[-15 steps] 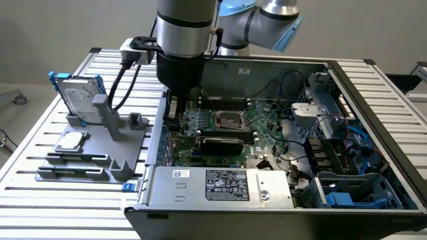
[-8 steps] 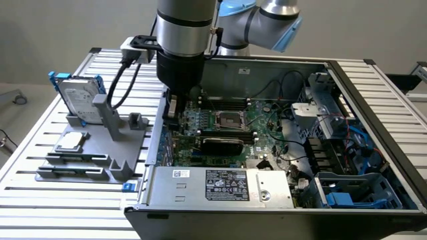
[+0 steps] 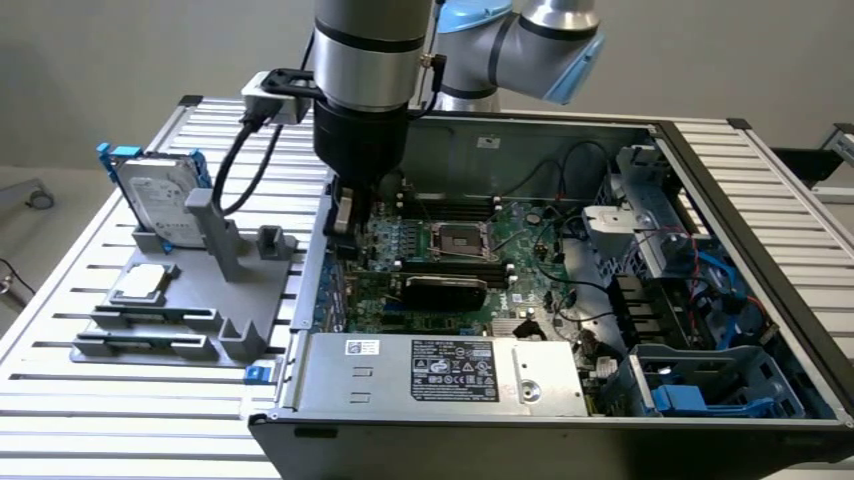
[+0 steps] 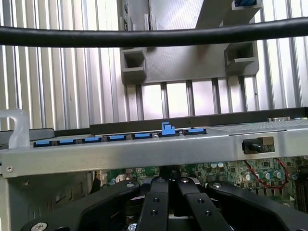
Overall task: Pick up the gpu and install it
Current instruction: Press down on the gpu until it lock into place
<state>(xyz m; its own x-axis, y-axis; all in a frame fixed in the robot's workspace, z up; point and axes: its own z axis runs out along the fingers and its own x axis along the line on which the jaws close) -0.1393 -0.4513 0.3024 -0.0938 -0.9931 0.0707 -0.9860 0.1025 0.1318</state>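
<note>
My gripper [image 3: 354, 232] hangs inside the open computer case [image 3: 534, 135], close to its rear wall, low over the green motherboard [image 3: 534, 250]. A slim silver piece, part of the gripper itself, hangs upright beside the fingers; they hold no card. In the wrist view the gripper [image 4: 168, 182] has its two black fingers pressed together, just behind the case's metal rear wall [image 4: 144, 151] with its row of blue slot clips [image 4: 120, 138].
On the exterior view's left a grey fixture [image 3: 174, 300] holds a hard drive in a blue frame [image 3: 158, 200] and a small silver CPU [image 3: 144, 283]. The power supply [image 3: 441, 370] fills the case's near corner. A black cable [image 4: 154, 36] crosses the wrist view.
</note>
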